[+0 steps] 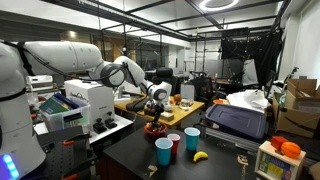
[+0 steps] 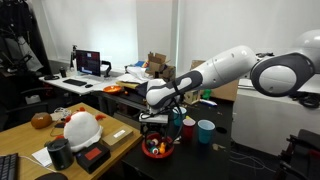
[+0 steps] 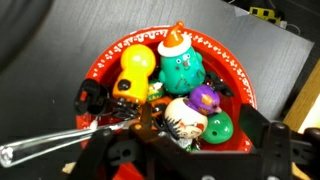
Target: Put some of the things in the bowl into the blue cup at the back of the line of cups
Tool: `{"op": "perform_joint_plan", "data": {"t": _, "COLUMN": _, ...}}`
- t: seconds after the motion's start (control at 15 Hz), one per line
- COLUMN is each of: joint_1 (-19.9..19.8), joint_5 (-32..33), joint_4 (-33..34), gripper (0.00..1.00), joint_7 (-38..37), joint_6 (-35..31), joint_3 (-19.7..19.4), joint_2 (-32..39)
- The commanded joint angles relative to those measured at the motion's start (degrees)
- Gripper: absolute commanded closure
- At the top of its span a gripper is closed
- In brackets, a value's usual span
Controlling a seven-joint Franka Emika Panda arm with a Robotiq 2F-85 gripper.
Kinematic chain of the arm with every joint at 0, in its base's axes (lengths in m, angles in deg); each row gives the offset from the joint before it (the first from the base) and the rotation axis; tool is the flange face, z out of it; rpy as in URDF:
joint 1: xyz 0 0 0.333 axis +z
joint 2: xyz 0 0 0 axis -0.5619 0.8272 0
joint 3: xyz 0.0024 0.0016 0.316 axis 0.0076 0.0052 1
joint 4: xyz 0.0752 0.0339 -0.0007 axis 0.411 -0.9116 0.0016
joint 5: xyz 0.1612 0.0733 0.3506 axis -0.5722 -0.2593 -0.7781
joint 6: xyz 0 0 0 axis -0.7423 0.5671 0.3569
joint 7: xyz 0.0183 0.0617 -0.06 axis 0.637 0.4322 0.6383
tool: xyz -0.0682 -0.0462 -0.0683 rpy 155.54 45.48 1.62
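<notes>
The red bowl holds small toy figures: a yellow one, a teal one with a red hat, a white one with a purple hat, a green ball and dark bits. My gripper is open and low over the bowl, with the white figure and the green ball between its fingers. In both exterior views it hangs just above the bowl. A light-blue cup, a red cup and a larger-seeming light-blue cup stand in a line beside the bowl.
A silvery rod lies over the bowl's near-left rim. A yellow banana lies by the cups. A grey storage bin stands beyond them. Cups stand behind the bowl, and a white plush toy sits on the wooden desk.
</notes>
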State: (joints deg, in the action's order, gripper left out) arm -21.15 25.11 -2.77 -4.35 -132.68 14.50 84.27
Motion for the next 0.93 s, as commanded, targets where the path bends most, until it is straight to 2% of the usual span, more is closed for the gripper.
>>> {"op": "perform_joint_plan", "data": {"t": 0.0, "joint_1": -0.7, "joint_5": -1.3, "joint_4": -0.2, "gripper": 0.42, "joint_7": 0.2, "joint_6": -0.1, "joint_3": 0.4, "joint_2": 0.0}}
{"op": "perform_joint_plan", "data": {"t": 0.27, "joint_1": -1.1, "joint_5": -1.2, "joint_4": 0.1, "gripper": 0.72, "joint_7": 0.1, "joint_6": -0.4, "joint_3": 0.1, "joint_2": 0.0}}
{"op": "perform_joint_plan", "data": {"t": 0.33, "joint_1": -1.2, "joint_5": -1.1, "joint_4": 0.3, "gripper": 0.76, "joint_7": 0.1, "joint_6": -0.3, "joint_3": 0.0, "joint_2": 0.0}}
{"op": "perform_joint_plan", "data": {"t": 0.73, "joint_1": -1.9, "joint_5": -0.5, "joint_4": 2.6, "gripper": 0.79, "joint_7": 0.3, "joint_6": 1.4, "joint_3": -0.3, "joint_2": 0.0}}
{"op": "perform_joint_plan", "data": {"t": 0.87, "joint_1": -2.4, "joint_5": -0.2, "joint_4": 0.9, "gripper": 0.79, "joint_7": 0.9, "joint_6": 1.0, "joint_3": 0.3, "joint_2": -2.0}}
